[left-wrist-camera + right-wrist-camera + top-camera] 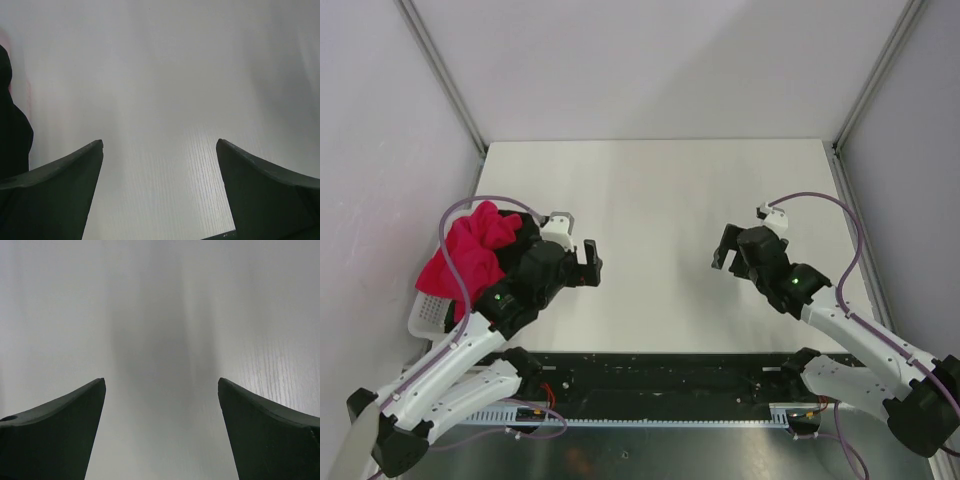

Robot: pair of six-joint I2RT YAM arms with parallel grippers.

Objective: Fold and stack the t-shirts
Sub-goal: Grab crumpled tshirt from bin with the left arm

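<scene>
A crumpled crimson-red t-shirt [472, 248] lies piled in a white lattice basket [423, 318] at the table's left edge. A dark t-shirt [523, 238] lies beside it, partly hidden by my left arm; a dark cloth edge also shows at the left of the left wrist view [11, 125]. No pale pink shirt shows. My left gripper [590, 262] is open and empty over bare table, just right of the basket. My right gripper [725, 250] is open and empty over the table's right half. Both wrist views show only bare tabletop between the fingers.
The white table [660, 220] is bounded by grey walls at the back and sides, with metal frame posts at the back corners. The arm bases and cables sit along the near edge.
</scene>
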